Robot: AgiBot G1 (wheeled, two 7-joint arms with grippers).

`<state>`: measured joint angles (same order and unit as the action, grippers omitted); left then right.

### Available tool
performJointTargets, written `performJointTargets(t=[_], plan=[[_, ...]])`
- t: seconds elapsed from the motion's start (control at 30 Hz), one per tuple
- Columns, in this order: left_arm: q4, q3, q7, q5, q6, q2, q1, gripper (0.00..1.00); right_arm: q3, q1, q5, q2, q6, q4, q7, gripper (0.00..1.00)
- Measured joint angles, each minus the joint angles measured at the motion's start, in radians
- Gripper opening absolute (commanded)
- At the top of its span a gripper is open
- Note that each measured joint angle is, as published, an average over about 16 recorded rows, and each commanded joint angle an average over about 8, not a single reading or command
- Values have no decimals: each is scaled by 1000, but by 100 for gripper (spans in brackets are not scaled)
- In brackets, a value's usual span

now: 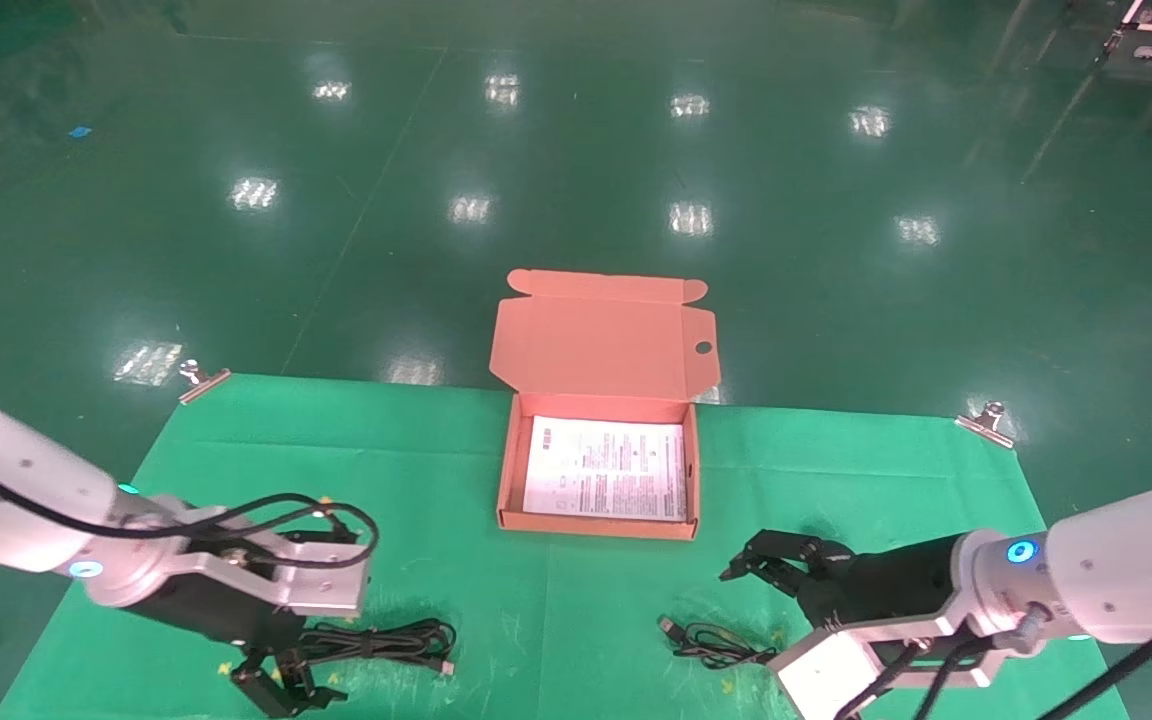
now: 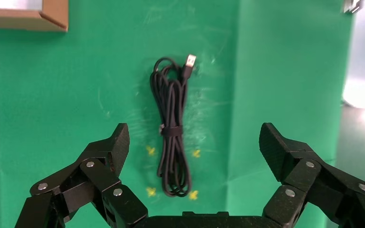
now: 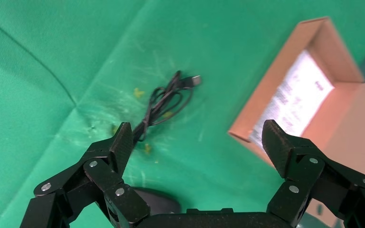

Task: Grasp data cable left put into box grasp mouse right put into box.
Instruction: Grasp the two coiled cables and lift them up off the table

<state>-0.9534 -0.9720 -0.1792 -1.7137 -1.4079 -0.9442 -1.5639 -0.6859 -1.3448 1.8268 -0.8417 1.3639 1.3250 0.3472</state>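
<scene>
The data cable lies coiled on the green mat at the front left, its silvery plug toward the middle. My left gripper hangs open above it. In the left wrist view the cable lies between and beyond the open left gripper, untouched. My right gripper is open and empty, low over the mat right of the box. The mouse shows only as a dark edge under the right gripper. Its thin cord lies loose nearby and also shows in the right wrist view. The box stands open with a white sheet inside.
The box lid stands up at the back. Metal clips hold the mat's far corners. The mat ends just behind the box, with green floor beyond it. Small yellow marks surround the cable.
</scene>
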Motion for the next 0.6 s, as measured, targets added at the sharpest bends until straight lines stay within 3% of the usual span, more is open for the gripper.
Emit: performJointTargets(t=[0.27,0.6], plan=[[100,-23,26,-60,76,-57,22,100,-32,21,99,-58,-56,-80,-55,100],[281,-15,85,-55,152,-111,41,100,-47,-1,150,-149,-96,-279,-115,100]])
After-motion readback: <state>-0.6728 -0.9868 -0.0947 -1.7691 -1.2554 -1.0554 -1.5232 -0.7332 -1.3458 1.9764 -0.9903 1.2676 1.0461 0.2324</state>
